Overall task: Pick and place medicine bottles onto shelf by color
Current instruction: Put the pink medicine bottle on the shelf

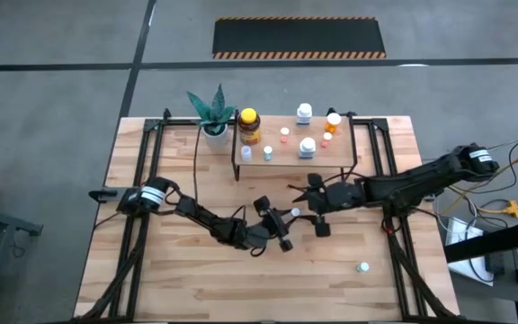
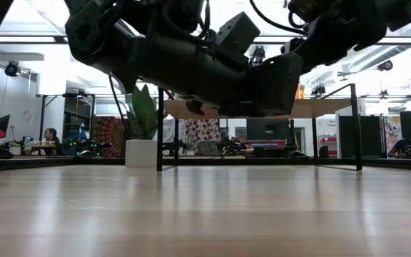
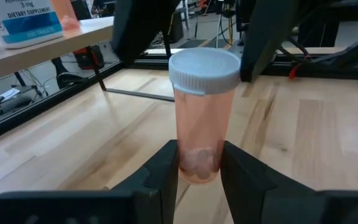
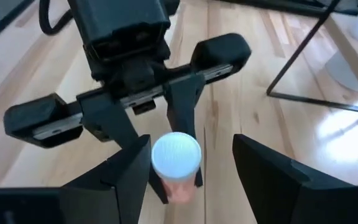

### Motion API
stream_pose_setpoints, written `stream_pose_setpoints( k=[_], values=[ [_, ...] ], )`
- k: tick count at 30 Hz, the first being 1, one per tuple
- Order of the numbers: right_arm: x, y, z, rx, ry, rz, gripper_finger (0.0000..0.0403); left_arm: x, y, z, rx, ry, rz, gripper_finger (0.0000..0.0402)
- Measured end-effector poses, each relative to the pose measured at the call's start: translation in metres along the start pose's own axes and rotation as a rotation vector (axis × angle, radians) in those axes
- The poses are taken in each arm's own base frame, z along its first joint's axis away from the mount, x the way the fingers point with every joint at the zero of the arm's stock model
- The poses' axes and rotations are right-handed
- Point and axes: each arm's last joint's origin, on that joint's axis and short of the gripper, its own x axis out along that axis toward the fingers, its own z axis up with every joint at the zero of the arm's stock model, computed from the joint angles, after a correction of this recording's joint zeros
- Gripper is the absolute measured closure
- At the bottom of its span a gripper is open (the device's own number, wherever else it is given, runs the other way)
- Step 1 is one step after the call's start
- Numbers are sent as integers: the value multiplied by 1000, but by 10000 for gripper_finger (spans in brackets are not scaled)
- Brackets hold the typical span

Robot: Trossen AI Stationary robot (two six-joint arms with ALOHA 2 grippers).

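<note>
My left gripper is shut on a clear pinkish medicine bottle with a white cap, held above the middle of the table. It also shows in the high view. My right gripper is open and faces it, with one finger on either side of the white cap. The shelf stands at the table's far side. It carries an amber bottle with a yellow cap and several small white-capped bottles, some of them pink or orange. One small bottle stands on the table near right. My left gripper pinches the bottle's bottom end between its two fingers, coming roughly level from the table's left. The bottle sticks out past the fingertips, cap end toward my right gripper, clear of the table. My right gripper: one finger is close beside the cap; I cannot tell whether it touches.
A white pot with a green plant stands left of the shelf. Black frame rails run along both sides of the table. Bare wood lies along the near edge.
</note>
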Motion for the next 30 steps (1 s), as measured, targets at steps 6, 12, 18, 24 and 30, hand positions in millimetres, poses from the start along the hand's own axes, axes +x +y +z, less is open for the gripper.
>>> stream_pose_setpoints(
  k=[6, 12, 18, 24, 30],
  values=[
    [4, 1, 4, -10, 51, 11, 205, -2, -2, 0, -2, -2, -3, 313],
    [3, 5, 5, -19, 43, 23, 234, -2, -2, 2, -7, -6, -7, 313],
    [2, 7, 6, -22, 37, 34, 274, -2, -3, 4, -14, -13, -11, 313],
    [2, 7, 6, -17, 38, 34, 296, -2, -3, 4, -15, -14, -11, 313],
    [2, 7, 6, -4, 38, 34, 288, -2, -4, 5, -18, -17, -12, 313]
  ],
)
